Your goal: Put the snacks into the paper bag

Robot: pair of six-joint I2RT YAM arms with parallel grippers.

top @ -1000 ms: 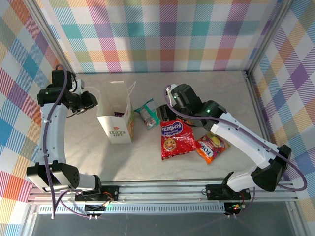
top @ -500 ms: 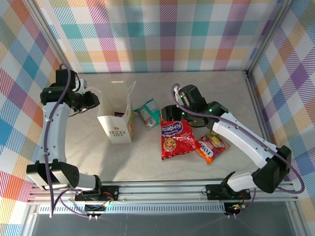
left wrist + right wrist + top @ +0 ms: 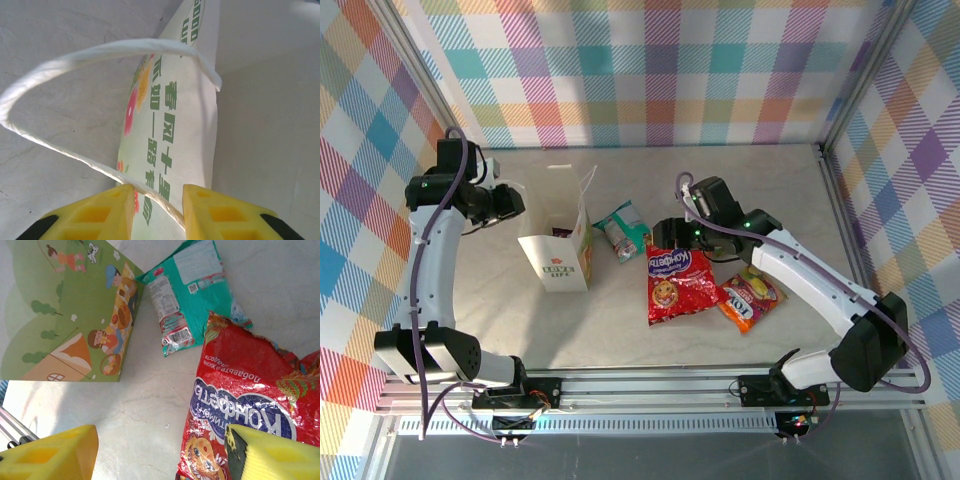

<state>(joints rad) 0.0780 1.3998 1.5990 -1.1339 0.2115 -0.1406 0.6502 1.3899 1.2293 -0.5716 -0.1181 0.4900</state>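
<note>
Straddling the cord handle (image 3: 100,50), the left gripper (image 3: 156,190) gapes; the right gripper (image 3: 160,440), edge-cropped, gapes too.

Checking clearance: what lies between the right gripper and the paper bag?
The teal-white packet lies between right gripper and paper bag, flat on the table; top external view shows it.

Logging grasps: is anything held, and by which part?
Nothing clamped: the cord handle runs between the fingers of the open left gripper; right gripper open, empty.
</note>
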